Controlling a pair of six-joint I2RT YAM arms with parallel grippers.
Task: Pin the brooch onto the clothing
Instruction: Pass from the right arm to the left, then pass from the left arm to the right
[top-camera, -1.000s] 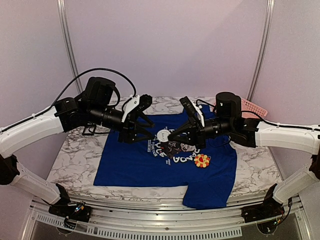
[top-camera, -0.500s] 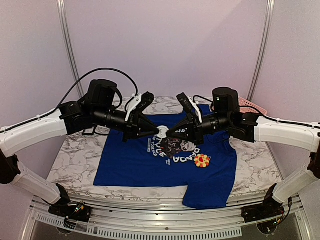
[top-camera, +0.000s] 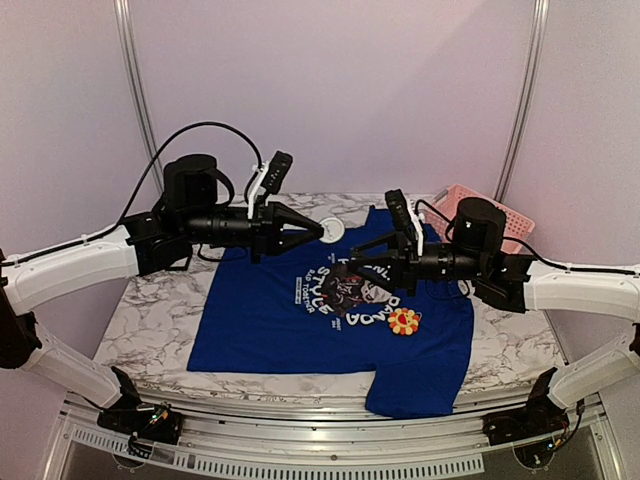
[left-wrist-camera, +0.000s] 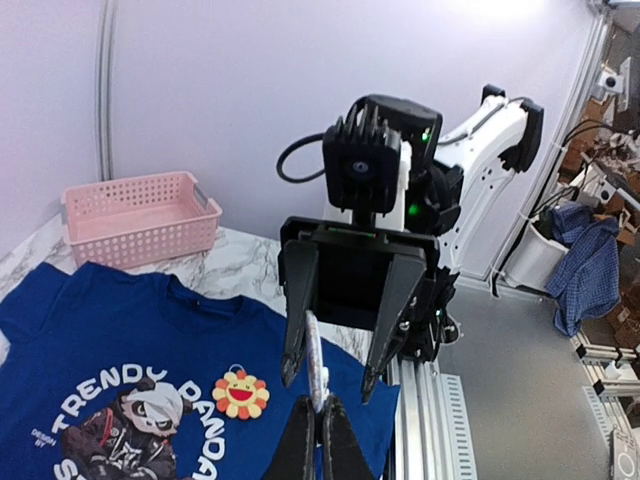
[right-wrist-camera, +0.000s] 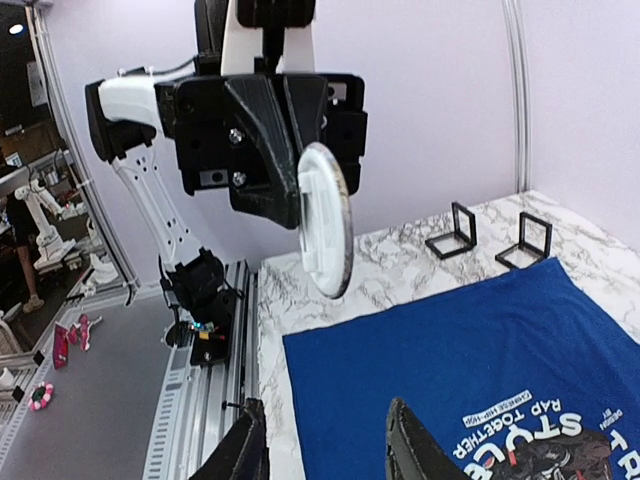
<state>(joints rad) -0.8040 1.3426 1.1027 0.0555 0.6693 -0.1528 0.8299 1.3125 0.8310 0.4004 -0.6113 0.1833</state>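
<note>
On the blue shirt (top-camera: 260, 330), just below the right gripper (right-wrist-camera: 325, 442) whose jaws stand open, empty, and well apart from the left gripper (left-wrist-camera: 318, 430) clamped on a white disc (right-wrist-camera: 325, 230), lies the brooch (top-camera: 404, 321): likely light, stiff, tiny, so pinch across its petal rim; soft cloth may bunch.

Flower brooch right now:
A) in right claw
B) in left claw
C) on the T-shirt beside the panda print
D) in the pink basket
C: the flower brooch sits on the blue T-shirt next to the print, while the left claw is shut on a white disc and the right claw is open with nothing in it.
</note>
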